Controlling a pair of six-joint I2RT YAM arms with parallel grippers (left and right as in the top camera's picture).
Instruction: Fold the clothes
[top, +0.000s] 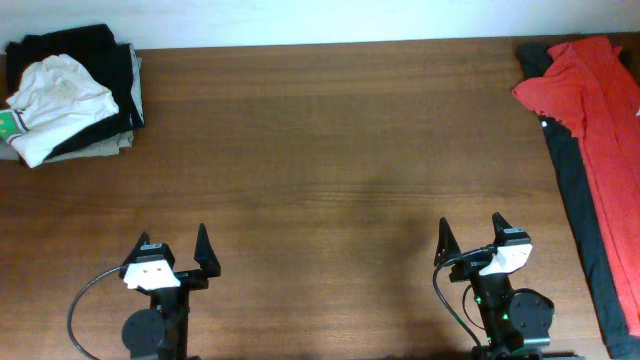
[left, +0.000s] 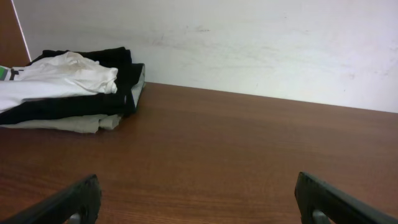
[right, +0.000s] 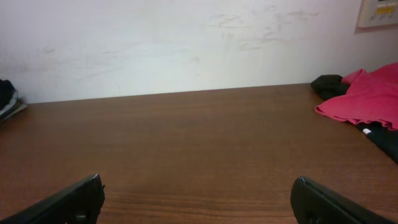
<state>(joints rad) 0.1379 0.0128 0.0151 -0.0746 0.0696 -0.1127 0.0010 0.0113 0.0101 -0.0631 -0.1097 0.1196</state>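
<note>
A: Grippers?

B: Left gripper (top: 172, 245) is hovering at 7 o'clock above the table (top: 320, 150) and right gripper (top: 470, 235) at 5. Both are gaping wide and carrying nothing.

A: Clothes?

B: Folded stack (top: 120, 70) is lying at 10 o'clock, with a white garment (top: 55, 90) resting on top. Red garment (top: 600, 90) is sprawling unfolded at 2 to 3 o'clock, overlapping a dark piece (top: 575, 200), possibly trousers, hard to tell. Both piles are lying well apart from the grippers.
</note>
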